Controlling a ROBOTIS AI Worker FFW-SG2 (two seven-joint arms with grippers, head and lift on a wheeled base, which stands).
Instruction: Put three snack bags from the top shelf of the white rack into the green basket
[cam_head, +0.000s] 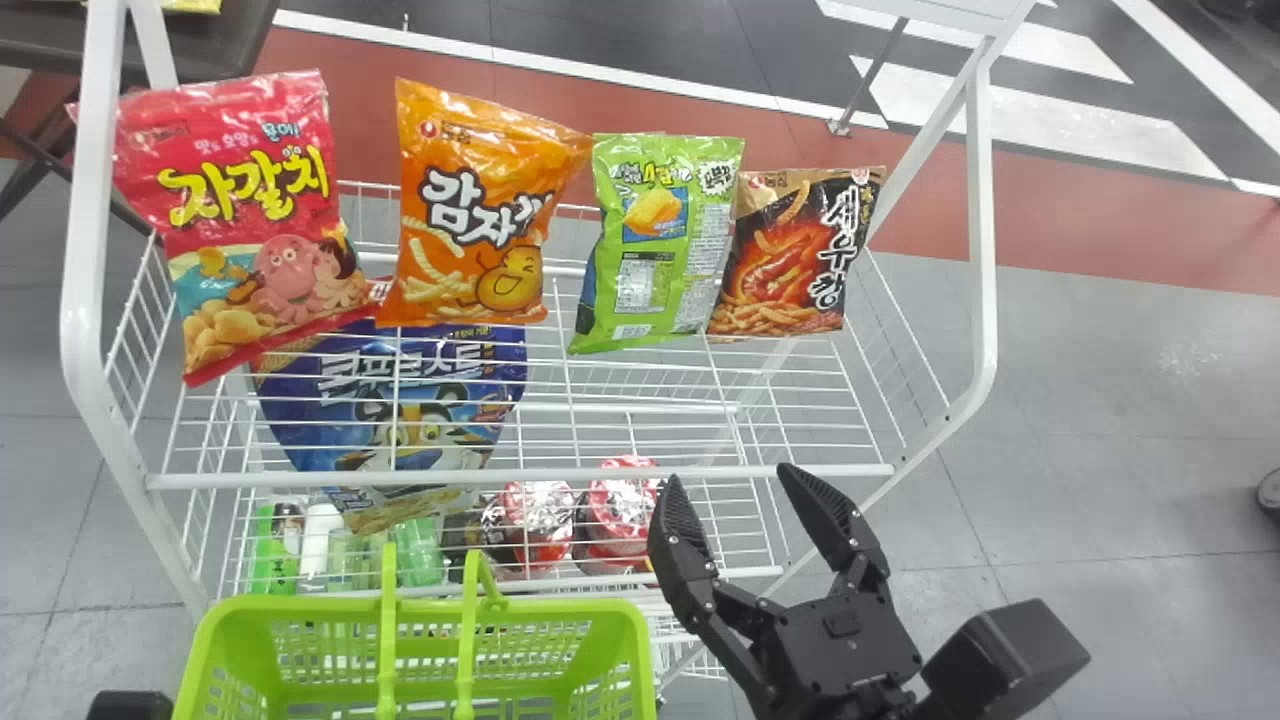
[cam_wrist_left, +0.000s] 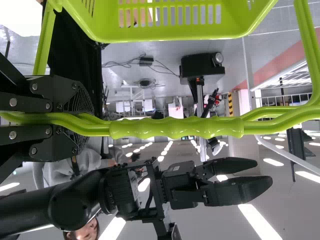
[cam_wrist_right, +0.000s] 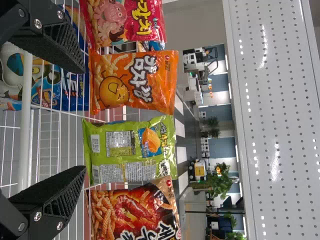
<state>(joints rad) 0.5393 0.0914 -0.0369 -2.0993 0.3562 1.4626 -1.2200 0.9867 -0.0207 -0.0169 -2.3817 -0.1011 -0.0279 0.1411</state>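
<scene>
Green snack bag (cam_head: 660, 240) upright, upper centre | beyond my spread right gripper (cam_head: 732, 478), the nearer | left gripper (cam_wrist_left: 86, 120) clenched on basket handle (cam_wrist_left: 175, 128)

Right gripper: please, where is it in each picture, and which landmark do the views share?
Head view: right gripper at lower right, beside the green basket.
Left wrist view: beside the basket handle, farther off than the left gripper.
Right wrist view: nearest the camera, fingers apart before the snack bags.
Shared landmark: the white rack.
</scene>
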